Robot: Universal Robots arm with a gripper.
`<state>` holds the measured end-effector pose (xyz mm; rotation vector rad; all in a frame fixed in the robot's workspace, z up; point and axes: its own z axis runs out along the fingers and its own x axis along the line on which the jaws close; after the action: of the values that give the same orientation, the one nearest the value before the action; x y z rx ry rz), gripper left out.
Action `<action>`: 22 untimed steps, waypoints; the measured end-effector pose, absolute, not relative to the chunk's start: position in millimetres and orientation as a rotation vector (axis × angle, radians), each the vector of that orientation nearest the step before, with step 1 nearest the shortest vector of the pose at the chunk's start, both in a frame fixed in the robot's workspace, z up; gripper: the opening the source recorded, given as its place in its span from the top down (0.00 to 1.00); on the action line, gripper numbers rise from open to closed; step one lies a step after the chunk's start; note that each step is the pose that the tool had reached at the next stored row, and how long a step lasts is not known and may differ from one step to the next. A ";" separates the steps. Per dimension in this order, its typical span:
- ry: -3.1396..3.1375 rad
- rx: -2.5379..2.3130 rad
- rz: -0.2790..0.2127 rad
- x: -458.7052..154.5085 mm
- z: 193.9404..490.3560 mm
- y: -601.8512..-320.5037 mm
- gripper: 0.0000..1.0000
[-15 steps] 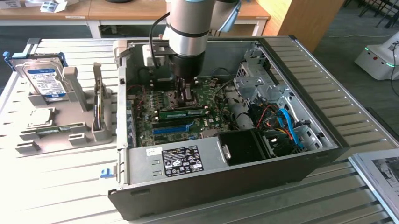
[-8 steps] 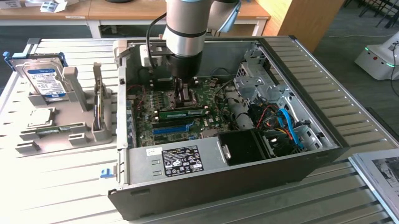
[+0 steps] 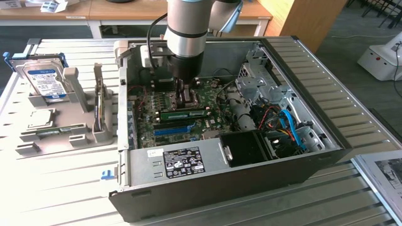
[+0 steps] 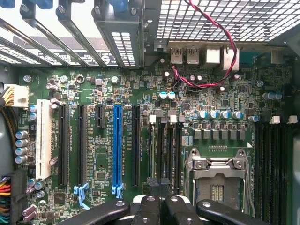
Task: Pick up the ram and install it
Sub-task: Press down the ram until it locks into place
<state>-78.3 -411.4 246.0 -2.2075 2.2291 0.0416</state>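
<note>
Jaws (image 4: pixel 159 206) together over motherboard (image 4: pixel 140 140) slots, ram (image 3: pixel 183 113) already seated, likely pressing it home.

The computer case (image 3: pixel 314 101) is matt grey sheet metal with perforated panels, the motherboard (image 4: pixel 197 117) is glossy green circuit board carrying black, white and blue plastic slots, and the gripper (image 4: pixel 161 206) has glossy black plastic fingers.

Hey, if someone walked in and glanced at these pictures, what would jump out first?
The open computer case fills the middle of the table, with the arm's gripper shut and reaching down over the green motherboard. A ram stick lies across the board just below the gripper. At the exterior view's left, a blue-labelled hard drive stands in a grey holder.
</note>
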 end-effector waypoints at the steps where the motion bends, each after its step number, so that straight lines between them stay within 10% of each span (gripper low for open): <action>1: 2.229 -2.208 0.042 -78.3 245.6 -411.3 0.90; 22: 2.229 -2.208 0.041 -79.8 236.7 -411.3 0.90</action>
<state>-79.8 -411.3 236.7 -2.2077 2.2293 0.0415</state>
